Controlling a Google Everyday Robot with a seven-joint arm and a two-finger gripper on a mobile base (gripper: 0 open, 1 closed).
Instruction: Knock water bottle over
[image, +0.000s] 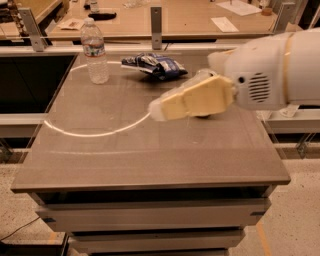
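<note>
Background: a tan wooden bench (200, 25) runs behind the station, with papers on it. In front, the grey worktop (150, 155) carries a pale curved reflection across its left half. The white robot arm (280, 70) enters from the right, above the worktop's right-centre. Its cream-coloured end effector (162, 106) points left over the middle of the surface; released or clenched, cannot tell. The water bottle (94, 52) stands upright near the far left corner, well apart from the end effector. A dark blue snack bag (155, 65) lies at the far edge, right of the bottle.
</note>
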